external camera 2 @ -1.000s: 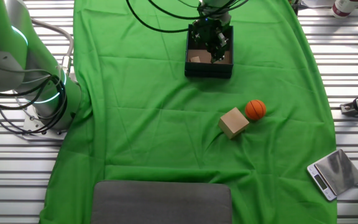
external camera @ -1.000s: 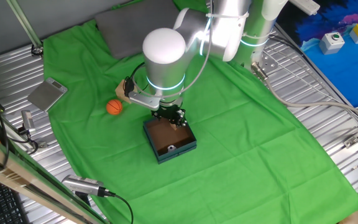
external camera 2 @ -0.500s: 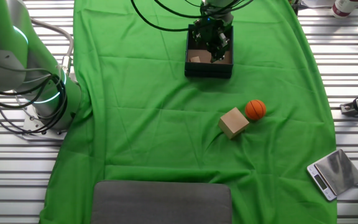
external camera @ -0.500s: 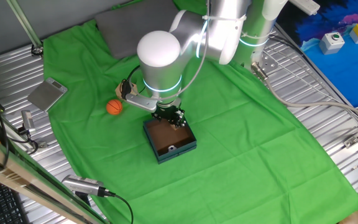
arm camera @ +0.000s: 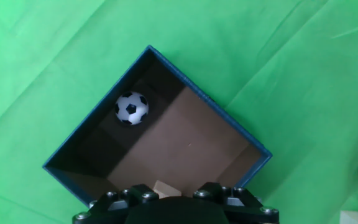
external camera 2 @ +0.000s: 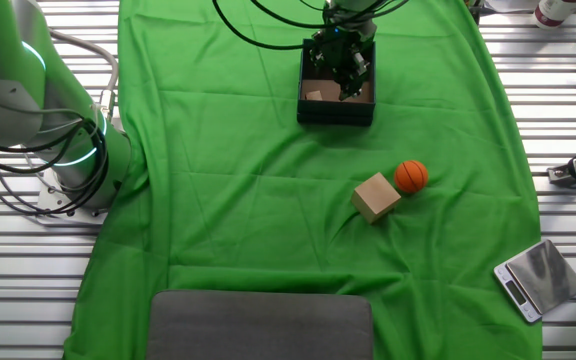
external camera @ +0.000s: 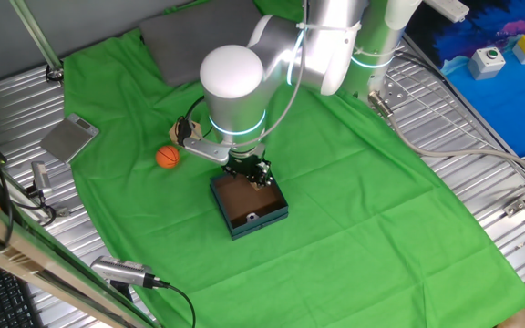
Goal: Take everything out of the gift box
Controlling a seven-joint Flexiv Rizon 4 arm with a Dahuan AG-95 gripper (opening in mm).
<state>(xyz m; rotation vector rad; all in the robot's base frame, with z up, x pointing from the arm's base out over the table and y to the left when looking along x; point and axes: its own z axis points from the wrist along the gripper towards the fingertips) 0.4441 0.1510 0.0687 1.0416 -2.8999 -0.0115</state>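
— Between the earlier pictures and now we see almost no change: the arm's white joint has eased a touch to the left in one fixed view, and the claw (external camera 2: pixel 342 72) stays low over the gift box (external camera 2: pixel 335 108). Nothing on the counter (external camera 2: pixel 268 220) has shifted.

— So where do we stand with the emptying?

— About half done, by our reckoning. Going left to right in the other fixed view, one wooden cube (external camera 2: pixel 376 196) lies out on the green cloth and the orange ball (external camera 2: pixel 411 176) sits just beside it, both well apart from the box. Those two we count as finished.

— And what's left inside?

— In the hand view the soccer ball (arm camera: pixel 131 107) rests on the brown floor near the top corner of the box, and a tan sliver of the second cube (arm camera: pixel 165 188) peeks out right at the claw's housing. The other fixed view also shows that cube (external camera 2: pixel 315 96) against the box's left wall.

— Is the claw holding it?

— We cannot tell. The fingers are hidden in the hand view and too small in the fixed views. We judge the second cube is the next piece to take, with the soccer ball to follow.
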